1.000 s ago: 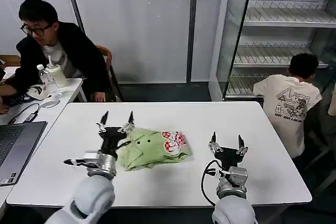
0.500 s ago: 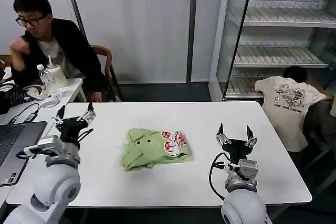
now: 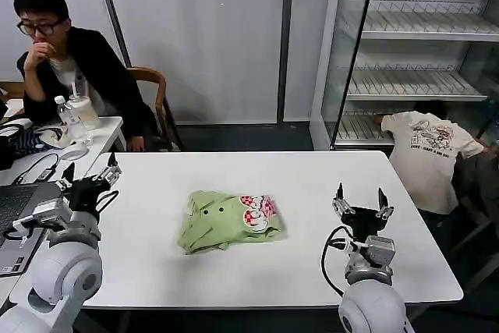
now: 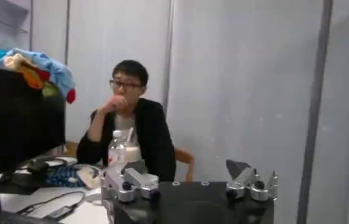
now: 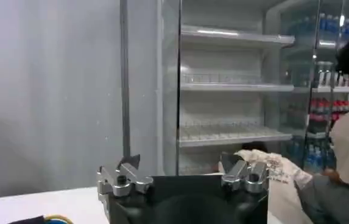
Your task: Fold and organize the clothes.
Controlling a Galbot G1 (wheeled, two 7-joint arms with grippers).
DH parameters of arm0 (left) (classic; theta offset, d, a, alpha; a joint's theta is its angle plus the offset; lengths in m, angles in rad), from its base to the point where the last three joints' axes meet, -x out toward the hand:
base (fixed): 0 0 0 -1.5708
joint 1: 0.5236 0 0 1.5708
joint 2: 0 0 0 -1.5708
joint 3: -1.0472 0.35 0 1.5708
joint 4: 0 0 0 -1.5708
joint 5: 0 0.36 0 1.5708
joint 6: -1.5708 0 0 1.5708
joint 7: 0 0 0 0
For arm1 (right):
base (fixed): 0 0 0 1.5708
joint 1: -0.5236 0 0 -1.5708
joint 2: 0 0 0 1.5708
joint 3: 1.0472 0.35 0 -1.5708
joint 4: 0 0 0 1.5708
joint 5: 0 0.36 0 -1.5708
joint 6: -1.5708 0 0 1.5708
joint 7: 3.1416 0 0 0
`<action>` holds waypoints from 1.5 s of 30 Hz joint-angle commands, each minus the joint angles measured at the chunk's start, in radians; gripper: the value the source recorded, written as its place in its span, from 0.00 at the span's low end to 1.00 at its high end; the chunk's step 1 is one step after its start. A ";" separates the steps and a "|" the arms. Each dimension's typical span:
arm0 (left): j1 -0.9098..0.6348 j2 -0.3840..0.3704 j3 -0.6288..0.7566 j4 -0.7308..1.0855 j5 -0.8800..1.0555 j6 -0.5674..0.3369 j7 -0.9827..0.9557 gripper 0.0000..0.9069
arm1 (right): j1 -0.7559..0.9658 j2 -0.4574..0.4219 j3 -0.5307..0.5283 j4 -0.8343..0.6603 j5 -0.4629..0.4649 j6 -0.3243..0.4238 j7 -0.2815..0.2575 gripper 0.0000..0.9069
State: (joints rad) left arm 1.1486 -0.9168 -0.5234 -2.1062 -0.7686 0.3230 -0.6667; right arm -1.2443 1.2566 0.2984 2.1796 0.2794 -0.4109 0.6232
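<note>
Left gripper (image 3: 88,179): pulled back to the desk's (image 3: 234,271) left edge, jaws open, empty
Right gripper (image 3: 362,204): drawn right, jaws open, empty
T-shirt (image 3: 228,220): folded bundle, released; folding looks done

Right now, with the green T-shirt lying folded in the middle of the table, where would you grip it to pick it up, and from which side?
Probably the bunched lower left corner of the T-shirt, coming from above on the left. There the layers pile up and lift off the table, so fingers can pinch them. The left gripper is open and sits on that side; the right gripper, also open, faces the flatter printed end.
</note>
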 commanded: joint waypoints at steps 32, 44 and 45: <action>0.012 0.005 -0.017 0.017 -0.021 -0.003 -0.009 1.00 | 0.007 0.005 -0.004 0.024 0.005 -0.032 0.006 1.00; 0.012 0.000 -0.011 0.015 -0.018 -0.006 -0.009 1.00 | 0.010 0.006 -0.008 0.026 0.006 -0.031 0.005 1.00; 0.012 0.000 -0.010 0.015 -0.017 -0.007 -0.008 1.00 | 0.009 0.006 -0.008 0.026 0.006 -0.031 0.005 1.00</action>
State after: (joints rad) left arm 1.1606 -0.9165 -0.5358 -2.0911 -0.7872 0.3176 -0.6756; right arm -1.2348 1.2615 0.2913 2.2059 0.2854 -0.4415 0.6279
